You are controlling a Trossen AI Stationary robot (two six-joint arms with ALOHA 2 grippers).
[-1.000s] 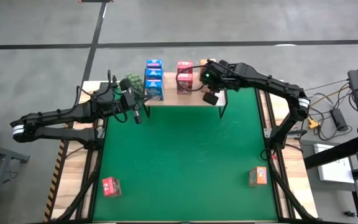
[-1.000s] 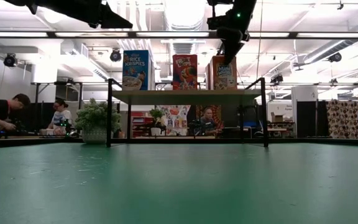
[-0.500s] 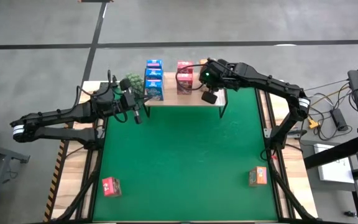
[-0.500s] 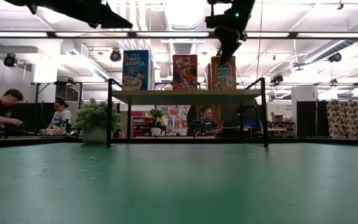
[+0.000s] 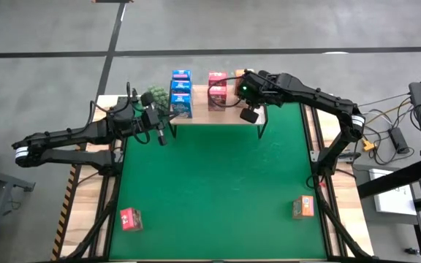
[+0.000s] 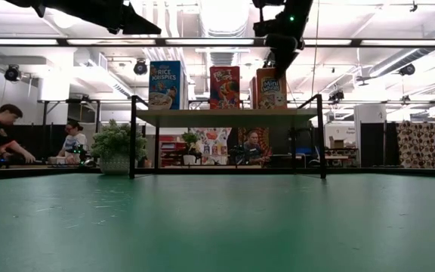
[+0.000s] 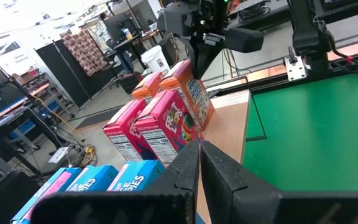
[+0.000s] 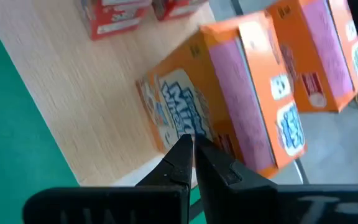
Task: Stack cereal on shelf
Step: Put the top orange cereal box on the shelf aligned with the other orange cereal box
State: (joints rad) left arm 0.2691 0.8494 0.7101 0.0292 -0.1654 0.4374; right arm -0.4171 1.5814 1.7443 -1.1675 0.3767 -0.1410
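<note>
The shelf [image 5: 218, 117] stands at the bench's [image 5: 218, 190] far edge. On it cereal boxes [image 5: 181, 91] stand in rows running front to back, with more rows to their right. A plant [image 5: 156, 98] sits just left of the shelf. Two lone boxes lie near the bench's front corners: one left [image 5: 131, 218], one right [image 5: 302, 207].

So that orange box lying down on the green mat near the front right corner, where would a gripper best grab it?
Probably from straight above, closing the fingers across the narrower span of the orange box. It appears to lie flat on the mat with nothing beside it, so its side edges are free. The right gripper is nearer, though it's over the shelf now.
</note>
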